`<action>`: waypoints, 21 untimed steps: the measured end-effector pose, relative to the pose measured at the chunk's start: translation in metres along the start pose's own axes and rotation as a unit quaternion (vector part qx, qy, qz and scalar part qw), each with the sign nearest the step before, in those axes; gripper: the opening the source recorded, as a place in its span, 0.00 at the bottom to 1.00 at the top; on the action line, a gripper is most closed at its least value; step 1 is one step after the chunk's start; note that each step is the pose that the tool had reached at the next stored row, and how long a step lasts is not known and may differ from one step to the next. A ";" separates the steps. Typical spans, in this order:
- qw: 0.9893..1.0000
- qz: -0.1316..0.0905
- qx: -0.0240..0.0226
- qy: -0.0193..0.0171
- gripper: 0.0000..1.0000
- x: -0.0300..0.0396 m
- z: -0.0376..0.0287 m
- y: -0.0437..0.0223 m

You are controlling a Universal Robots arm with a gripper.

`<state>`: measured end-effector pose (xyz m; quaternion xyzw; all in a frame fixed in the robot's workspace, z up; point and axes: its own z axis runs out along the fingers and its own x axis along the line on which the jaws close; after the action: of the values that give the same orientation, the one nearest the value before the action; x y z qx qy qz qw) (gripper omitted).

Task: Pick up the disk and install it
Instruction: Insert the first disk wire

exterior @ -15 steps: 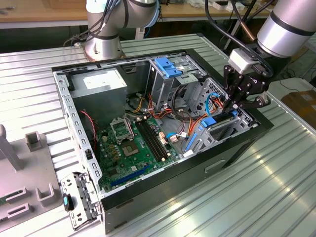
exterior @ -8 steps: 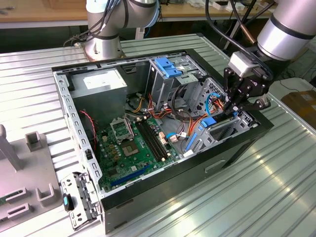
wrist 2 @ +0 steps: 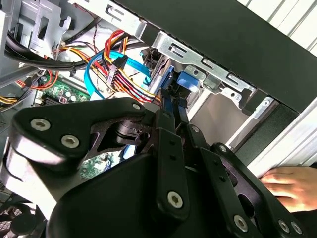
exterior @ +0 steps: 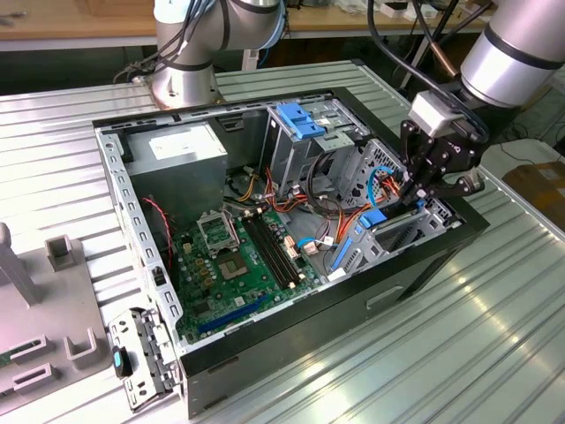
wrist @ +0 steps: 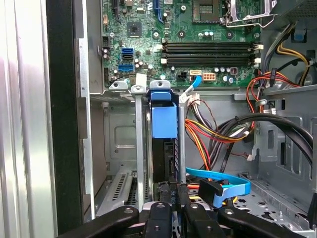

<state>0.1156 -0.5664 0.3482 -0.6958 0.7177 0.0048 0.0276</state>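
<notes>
**Disk standing on edge in the drive bay, pincer closed on its end**

The disk (wrist: 163, 144), a dark slab with blue carrier rails and a blue tab on its end, stands on edge in the metal drive bay (wrist: 140, 148) at the front corner of the open computer case (exterior: 424, 265). In the first wrist view its long axis runs straight away from the pincer (wrist: 173, 201) toward the motherboard (wrist: 198, 39), so the disk lies directly ahead of the fingertips and in line with them. The pincer is narrow, its fingers pressed on the near end of the disk; the second wrist view shows the same grip, with the blue rails (wrist 2: 171, 99) passing between the fingers. From this the disk looks partly seated in its slot, though how deep it sits I cannot tell.

Just beside the disk lie a light-blue data cable (wrist: 218, 181) and a bundle of red, yellow and orange power wires (wrist: 208, 131), close to the slot. In the exterior view the case lies on its side on the ribbed metal tabletop (exterior: 494, 336). A person's hand (wrist 2: 292, 186) rests outside the case wall.
</notes>
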 end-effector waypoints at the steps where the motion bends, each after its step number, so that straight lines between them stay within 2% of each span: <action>1: 1.000 0.000 0.000 0.000 0.17 0.0000 -0.0001 0.0000; 12: 1.000 0.000 0.000 0.000 0.17 -0.0011 0.0021 0.0001; 21: 1.000 0.000 0.000 -0.002 0.17 -0.0009 0.0068 0.0002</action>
<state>0.1156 -0.5652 0.3414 -0.6958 0.7176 0.0061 0.0289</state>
